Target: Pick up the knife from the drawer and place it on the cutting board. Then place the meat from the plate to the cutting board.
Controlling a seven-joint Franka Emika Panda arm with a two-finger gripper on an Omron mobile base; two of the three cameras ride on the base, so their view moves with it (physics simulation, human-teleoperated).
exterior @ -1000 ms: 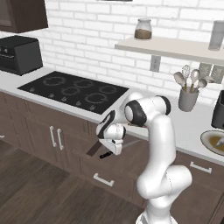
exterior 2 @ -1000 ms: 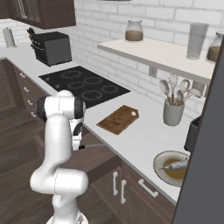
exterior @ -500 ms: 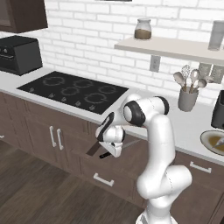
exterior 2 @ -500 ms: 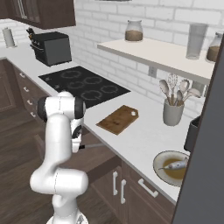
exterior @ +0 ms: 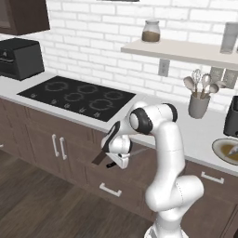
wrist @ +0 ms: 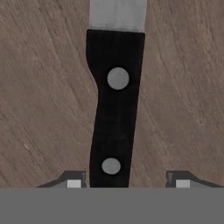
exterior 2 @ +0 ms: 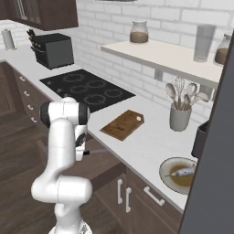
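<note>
In the hand view the knife lies on the wooden floor of the open drawer, black riveted handle nearest, blade running to the top edge. My gripper straddles the handle end. The left fingertip is almost against the handle and the right one stands a gap away, so the jaws are open and not clamped. From the base, my hand reaches down into the drawer under the counter. The cutting board lies on the counter right of the cooktop. The plate with the meat sits further right.
A black cooktop lies left of my arm, and a utensil holder stands behind the board. A dark appliance stands by the plate. A shelf with jars hangs above the counter. Cabinet doors with upright handles sit below the cooktop.
The gripper's fingers have drawn closer together around the knife handle. The arm has stayed nearly still at the drawer, and the knife has shifted and turned slightly.
</note>
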